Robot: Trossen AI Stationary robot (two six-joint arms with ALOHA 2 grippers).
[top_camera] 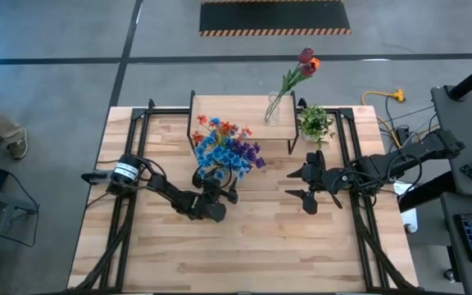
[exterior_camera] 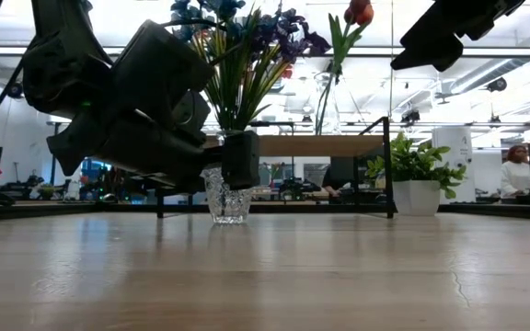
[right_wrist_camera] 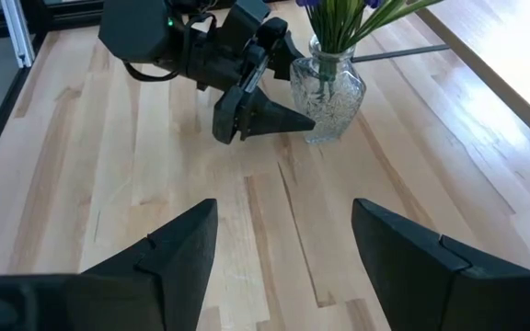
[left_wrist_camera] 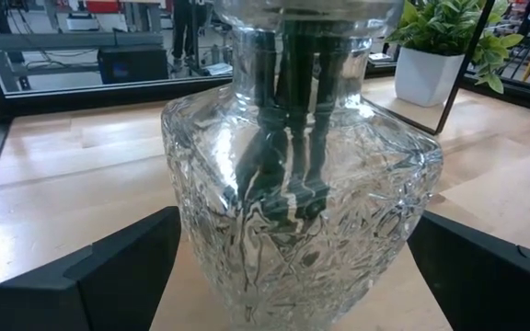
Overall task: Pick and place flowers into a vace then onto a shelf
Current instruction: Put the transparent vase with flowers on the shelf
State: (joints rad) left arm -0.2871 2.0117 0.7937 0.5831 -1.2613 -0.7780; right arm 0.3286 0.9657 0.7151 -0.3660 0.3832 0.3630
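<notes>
Overhead and wrist views. The left gripper (top_camera: pixel 220 199), fingers (left_wrist_camera: pixel 122 267) spread wide, brackets the cut-glass vase (left_wrist_camera: pixel 297 193) at table centre without visibly clamping it. The vase holds the blue, purple and orange flowers (top_camera: pixel 226 147). On the shelf (top_camera: pixel 240 115), at the table's far edge, a second vase (top_camera: pixel 272 111) holds red tulips (top_camera: pixel 306 62). The right gripper (top_camera: pixel 304 183) waits apart, fingers spread, holding nothing. No legible writing or labels appear.

Left pincer (top_camera: pixel 217 199) sits low near the surface's middle, fingers spread wide. Right pincer (top_camera: pixel 308 186) hovers right of centre, raised, fingers parted, holding nothing.
</notes>
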